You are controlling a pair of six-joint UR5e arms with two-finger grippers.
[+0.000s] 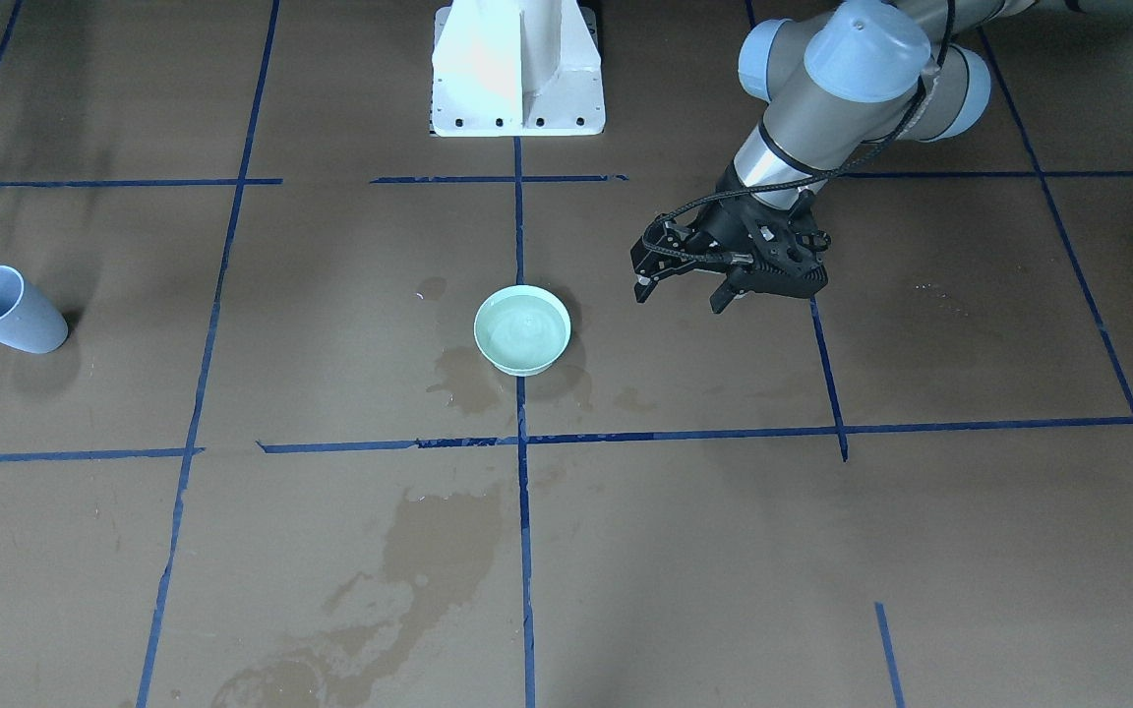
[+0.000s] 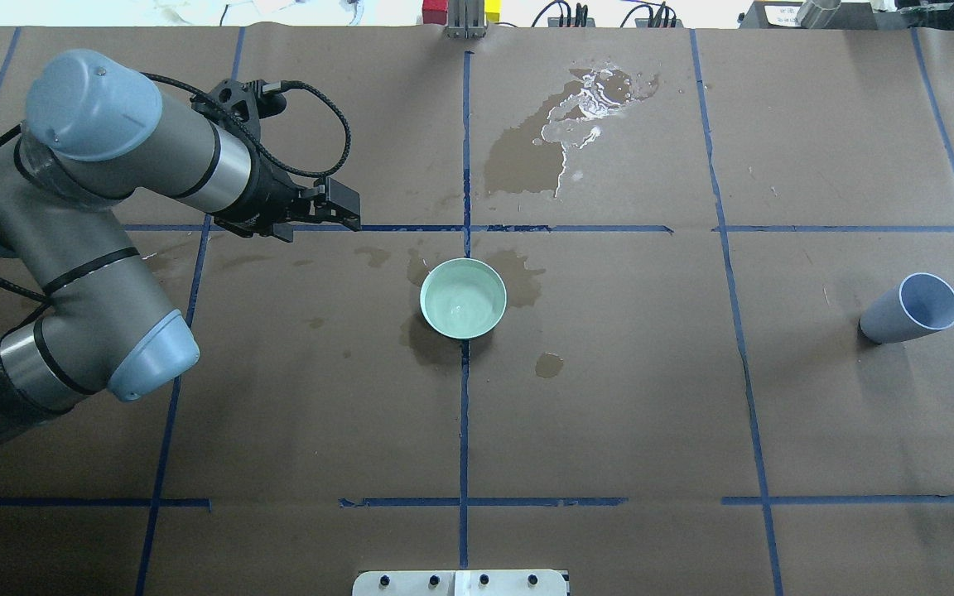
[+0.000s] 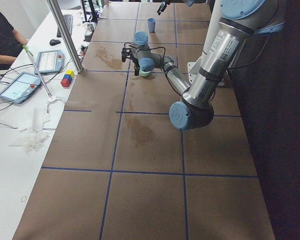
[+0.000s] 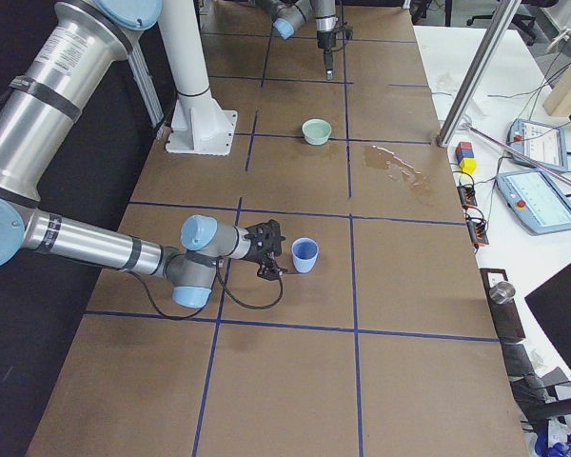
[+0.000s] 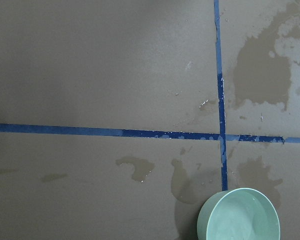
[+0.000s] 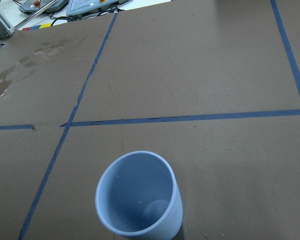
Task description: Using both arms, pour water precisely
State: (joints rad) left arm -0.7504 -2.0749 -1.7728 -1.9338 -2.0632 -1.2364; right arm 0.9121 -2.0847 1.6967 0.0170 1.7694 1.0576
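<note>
- Our left gripper hangs above the table with its two fingers spread apart and nothing between them.
- It sits off to the robot's left of the mint-green bowl, near it but not touching; in the left wrist view we catch the bowl only at the lower right corner.
- We find the water inside that bowl, a pale glossy sheen with faint ripples. The bowl stands upright on a blue tape line at the middle of the table.
- Between the left gripper and the bowl we see brown paper, one tape line and a few dark wet stains. More stains ring the bowl's foot.
- A larger puddle glistens on the operators' side of the table, well apart from the bowl.
- Our right gripper is over the table just beside the blue-grey cup; its fingers are spread wide apart.
- The cup stands upright, far out on the robot's right, well apart from the bowl, and we see only a few droplets inside.
- The white pedestal rises at the robot's edge of the table.
- On the side bench lie two tablets and coloured blocks, and a person sits there.
</note>
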